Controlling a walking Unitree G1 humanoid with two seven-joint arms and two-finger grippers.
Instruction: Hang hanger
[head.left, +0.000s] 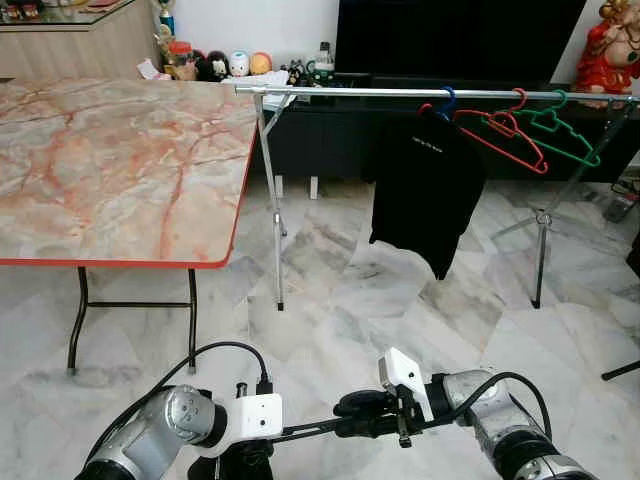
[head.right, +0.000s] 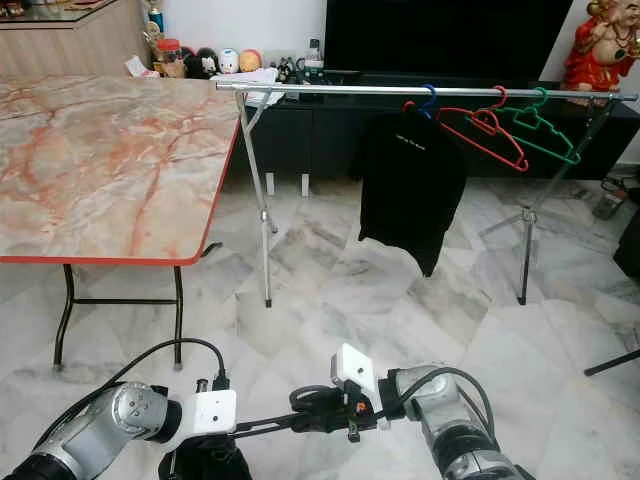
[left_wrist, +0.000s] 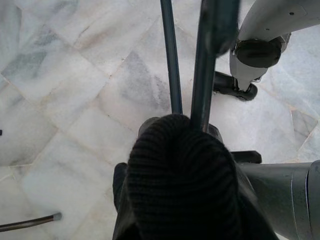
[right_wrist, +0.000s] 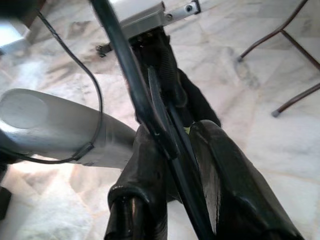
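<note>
A dark thin hanger (head.left: 310, 430) lies level between my two grippers, low over the marble floor. My right gripper (head.left: 352, 412) is open around one end of it, and the right wrist view has the hanger bar (right_wrist: 150, 115) between the parted black fingers. My left gripper (head.left: 240, 462) holds the other end, from which the hanger rods (left_wrist: 170, 60) run out. Ahead stands a silver clothes rail (head.left: 400, 92). A black shirt (head.left: 425, 190) hangs on it from a blue hanger (head.left: 448, 98), then a red hanger (head.left: 518, 100) and a green hanger (head.left: 560, 98).
A marble-top folding table (head.left: 120, 170) with a red edge stands at the left, close to the rail's left leg (head.left: 275, 220). A dark TV cabinet (head.left: 330, 140) runs behind the rail. The rail is bare between its left end and the shirt.
</note>
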